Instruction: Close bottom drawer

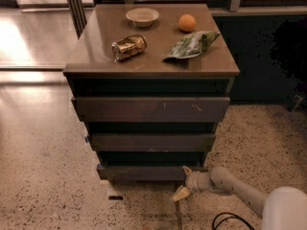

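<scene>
Pushing from here, you risk skewing the bottom drawer [144, 172], which juts out at the lowest tier of the cabinet [148, 72]. Your hand [183, 182], seemingly spread, sits at the front's right end, so an off-centre shove could jam it or slip underneath.

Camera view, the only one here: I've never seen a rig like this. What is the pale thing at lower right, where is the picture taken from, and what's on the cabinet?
The pale thing is a mobile robot's single arm, reaching in from the lower right. At its end is a two-finger pincer. It is open, holds nothing, and sits at the right end of the bottom drawer, which looks slightly pulled out. Whether the pincer touches the drawer is hard to tell. The one camera looks down at the cabinet from in front and above; where it is mounted isn't known. On the cabinet top are a small white bowl, an orange, a can on its side and a green snack bag.
</scene>
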Tool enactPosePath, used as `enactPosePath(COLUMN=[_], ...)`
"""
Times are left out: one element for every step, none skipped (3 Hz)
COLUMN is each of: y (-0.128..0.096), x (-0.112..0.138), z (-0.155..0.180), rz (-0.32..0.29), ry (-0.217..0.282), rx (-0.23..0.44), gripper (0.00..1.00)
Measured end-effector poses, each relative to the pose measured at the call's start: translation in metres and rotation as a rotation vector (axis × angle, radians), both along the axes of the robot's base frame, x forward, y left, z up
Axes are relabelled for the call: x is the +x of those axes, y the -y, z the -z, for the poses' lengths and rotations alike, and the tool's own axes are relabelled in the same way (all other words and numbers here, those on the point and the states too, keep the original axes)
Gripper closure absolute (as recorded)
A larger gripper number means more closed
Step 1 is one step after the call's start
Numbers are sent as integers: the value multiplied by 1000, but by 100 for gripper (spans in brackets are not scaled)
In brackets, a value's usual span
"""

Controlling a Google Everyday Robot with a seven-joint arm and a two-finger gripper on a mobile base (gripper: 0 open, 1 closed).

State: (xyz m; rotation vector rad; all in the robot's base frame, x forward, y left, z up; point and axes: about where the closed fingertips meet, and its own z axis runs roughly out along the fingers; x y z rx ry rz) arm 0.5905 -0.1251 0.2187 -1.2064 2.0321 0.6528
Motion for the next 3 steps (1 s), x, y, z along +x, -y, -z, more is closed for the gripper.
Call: enactPosePath(y=[-7,-7,-14], x=[-9,-9,-11], z=[2,2,18], rz=[-9,-9,-16], ry=[-15,-15,-54], rx=[3,3,16], gripper=[0,0,0])
